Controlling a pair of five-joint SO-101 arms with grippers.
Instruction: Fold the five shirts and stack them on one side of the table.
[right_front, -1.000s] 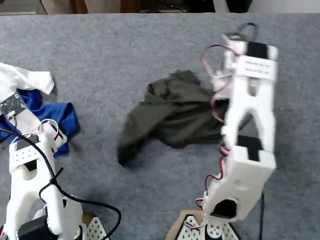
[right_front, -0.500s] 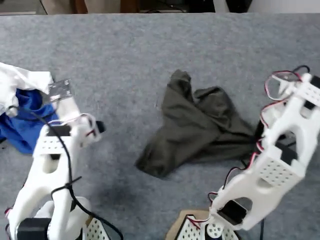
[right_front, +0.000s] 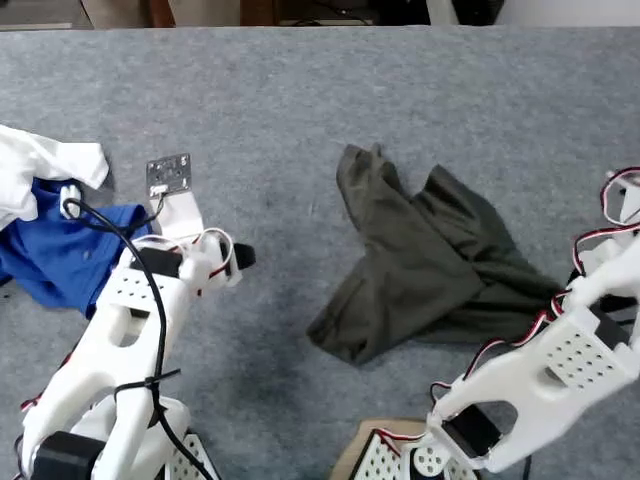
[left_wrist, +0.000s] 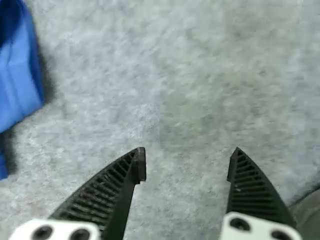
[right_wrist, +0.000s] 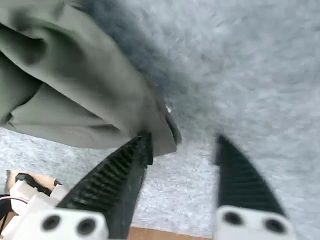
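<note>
A dark olive shirt (right_front: 430, 265) lies crumpled right of the table's middle. Its hem (right_wrist: 100, 95) lies beside one finger of my right gripper (right_wrist: 182, 140), which is open and holds nothing. The right arm (right_front: 570, 350) sits at the table's right edge. A blue shirt (right_front: 60, 250) and a white shirt (right_front: 40, 165) lie bunched at the far left. My left arm (right_front: 150, 290) stands just right of the blue shirt. The left gripper (left_wrist: 187, 157) is open over bare grey table, with the blue shirt (left_wrist: 20, 85) off to one side.
The grey table top (right_front: 260, 110) is bare cloth-like felt across the back and between the left arm and the olive shirt. Cables run along both arms. A corner of the olive shirt (left_wrist: 307, 210) peeks in near the left gripper's far finger.
The olive shirt has slid right and toward the front edge along with the right arm, which now sits at the table's right edge. The left arm swung from the blue shirt toward the middle.
</note>
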